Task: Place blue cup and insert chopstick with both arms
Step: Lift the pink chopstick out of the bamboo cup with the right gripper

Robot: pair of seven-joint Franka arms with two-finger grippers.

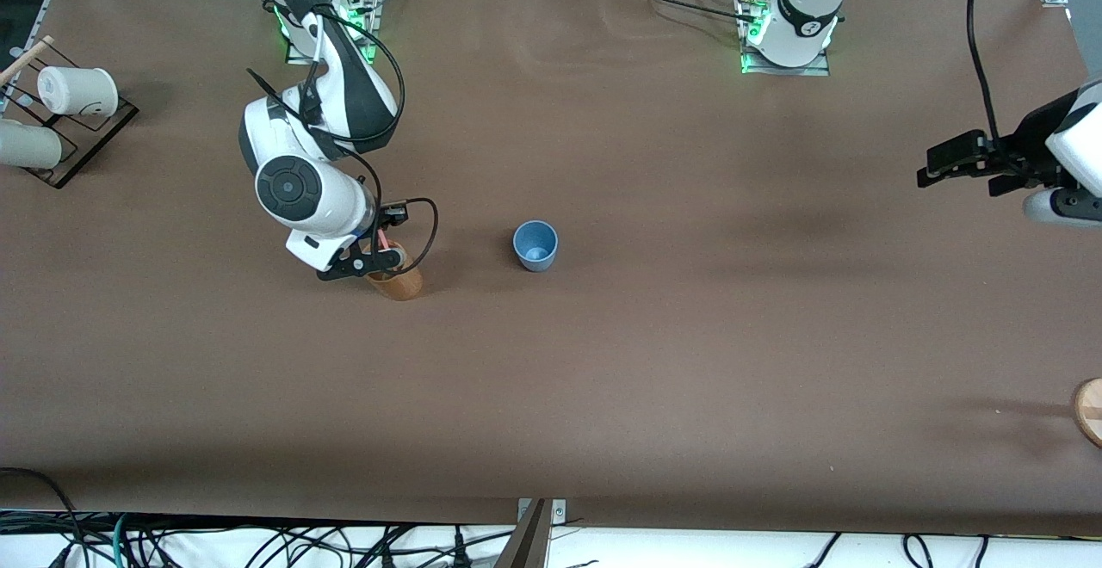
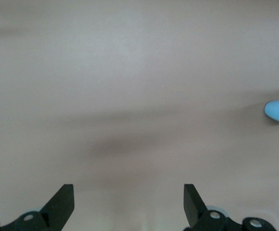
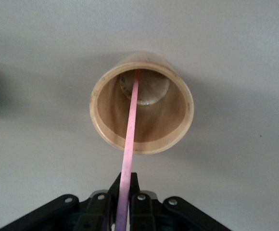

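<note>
The right gripper (image 3: 124, 204) hung low over the brown cup (image 1: 396, 275), left of centre in the front view, its jaws pinched shut on the chopstick (image 3: 130, 139). That thin pink stick ran straight down from the jaws, with its lower end resting on the cup's bottom. The left gripper (image 2: 129, 204) waited in the air at the right edge of the front view, its jaws spread wide with nothing between them. The blue cup (image 1: 535, 245) stood upright near the middle of the worktop (image 1: 689, 336), plain light blue, mouth up, well apart from the brown cup. I could read no label or writing on either cup.
</note>
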